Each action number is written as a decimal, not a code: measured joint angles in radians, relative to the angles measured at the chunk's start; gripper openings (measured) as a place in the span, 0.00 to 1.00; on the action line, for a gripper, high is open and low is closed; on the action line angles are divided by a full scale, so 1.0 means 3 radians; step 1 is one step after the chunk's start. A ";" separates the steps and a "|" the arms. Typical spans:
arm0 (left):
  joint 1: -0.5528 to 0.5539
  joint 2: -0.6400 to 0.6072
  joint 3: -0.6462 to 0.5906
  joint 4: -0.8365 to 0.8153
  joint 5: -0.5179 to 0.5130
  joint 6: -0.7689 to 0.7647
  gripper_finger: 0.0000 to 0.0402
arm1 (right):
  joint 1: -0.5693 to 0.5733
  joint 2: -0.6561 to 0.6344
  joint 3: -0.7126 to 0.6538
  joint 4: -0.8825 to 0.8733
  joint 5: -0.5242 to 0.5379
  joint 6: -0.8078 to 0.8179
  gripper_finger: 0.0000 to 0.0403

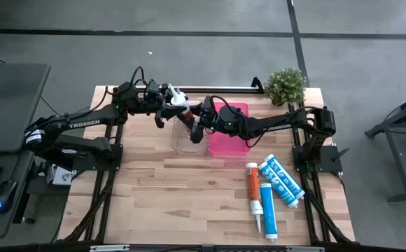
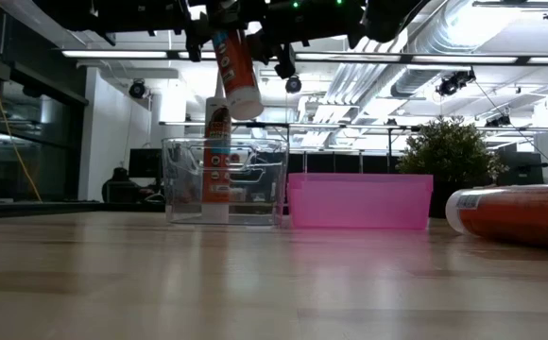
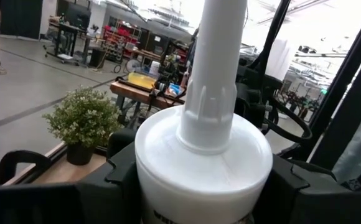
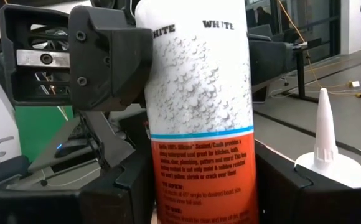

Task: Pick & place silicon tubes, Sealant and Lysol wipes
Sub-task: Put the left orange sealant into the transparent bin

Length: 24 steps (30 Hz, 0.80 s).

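Note:
A sealant tube (image 2: 237, 68), white toward its nozzle and orange below, hangs tilted above the clear bin (image 2: 184, 184), held between both grippers. My left gripper (image 1: 165, 107) comes from the table's left and is shut near the tube's nozzle end (image 1: 177, 96). My right gripper (image 1: 199, 127) comes from the right and is shut on the tube's orange body. A second tube (image 2: 217, 161) stands upright inside the clear bin; its nozzle (image 4: 327, 137) shows in the right wrist view. Lysol wipes are out of view. My left gripper pinches the tube's white shoulder (image 3: 168, 155) just below the nozzle, one finger (image 3: 115, 171) on each side, lying across the tube. The tube is lifted clear. My right gripper pinches the orange part of the tube's body (image 4: 199, 180) between its two fingers (image 4: 121, 186), across the tube, which is clear of the bin.
A pink bin (image 1: 232, 140) stands right of the clear bin. An orange tube (image 1: 253, 180) and two blue tubes (image 1: 283, 180) lie on the table's near right. A potted plant (image 1: 285, 85) stands at the far right corner. The near left of the table is bare wood.

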 joint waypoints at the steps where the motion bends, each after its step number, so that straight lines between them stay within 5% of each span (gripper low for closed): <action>1: 0.0001 0.0000 0.0000 -0.0006 0.0017 -0.0001 0.49 | 0.0001 0.0000 0.0001 -0.0017 -0.0003 0.0006 0.49; 5: 0.0001 0.0001 0.0000 -0.0022 0.0056 -0.0023 0.49 | 0.0004 0.0000 0.0001 -0.0070 -0.0013 0.0039 0.50; 10: -0.0004 0.0001 0.0000 -0.0024 0.0141 -0.0061 0.49 | 0.0008 -0.0006 0.0001 -0.0229 -0.0047 0.0060 0.79; 13: -0.0002 -0.0002 0.0000 -0.0096 0.0110 -0.0033 0.49 | 0.0025 -0.0075 0.0001 -0.0463 -0.0030 0.0040 0.87; 24: -0.0002 -0.0051 0.0000 -0.0557 0.0081 0.0219 0.49 | 0.0093 -0.0733 0.0001 -0.2019 0.0221 -0.0177 0.86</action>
